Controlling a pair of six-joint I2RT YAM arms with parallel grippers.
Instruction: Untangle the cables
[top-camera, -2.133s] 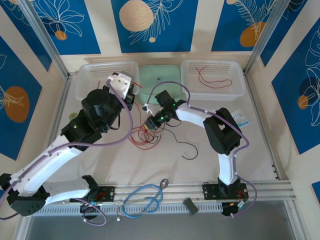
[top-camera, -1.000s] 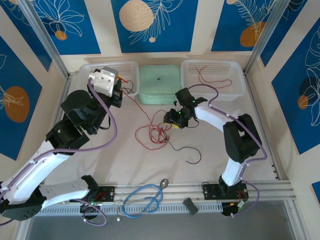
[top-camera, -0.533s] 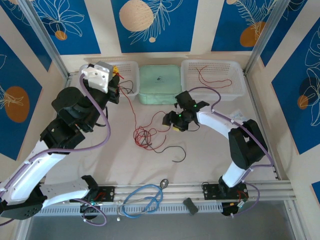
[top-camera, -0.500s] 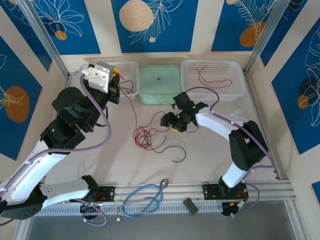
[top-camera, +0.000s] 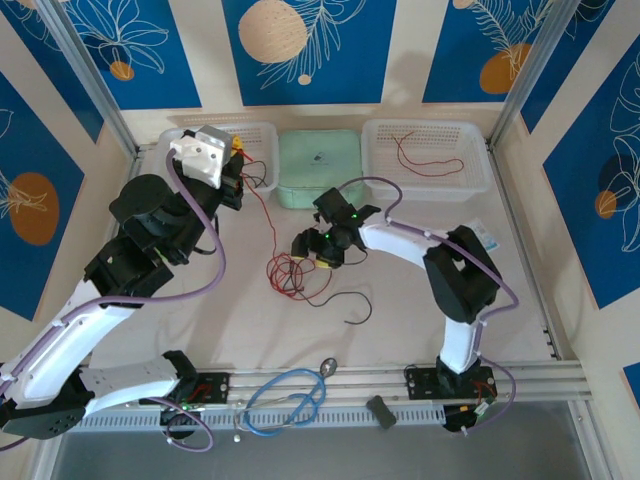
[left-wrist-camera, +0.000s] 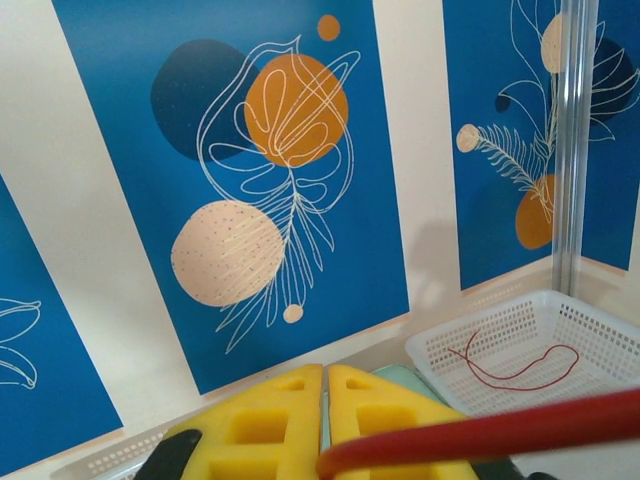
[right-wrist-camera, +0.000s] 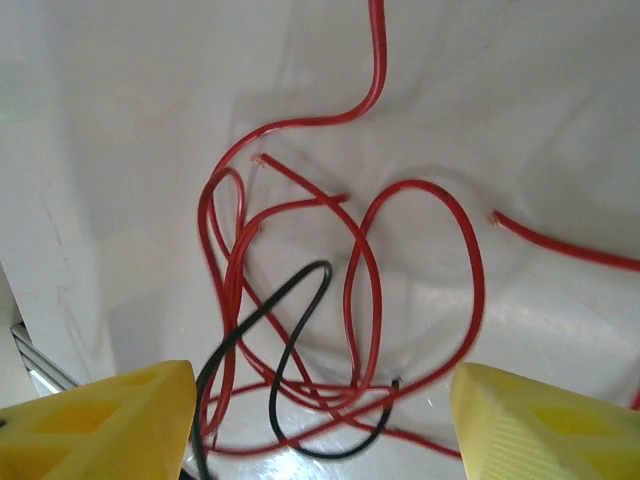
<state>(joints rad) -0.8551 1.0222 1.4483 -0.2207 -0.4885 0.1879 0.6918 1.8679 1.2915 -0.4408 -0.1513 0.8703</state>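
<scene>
Right jaws wide, just above the cables (right-wrist-camera: 355, 270)

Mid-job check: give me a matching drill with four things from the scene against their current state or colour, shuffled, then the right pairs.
Things:
1. left gripper
2. right gripper
3. right basket
4. middle box

States:
A. open over the tangle
B. pale green
C. shut on a red cable
D. holds one loose red cable

Pairs: 1-C, 2-A, 3-D, 4-B
</scene>
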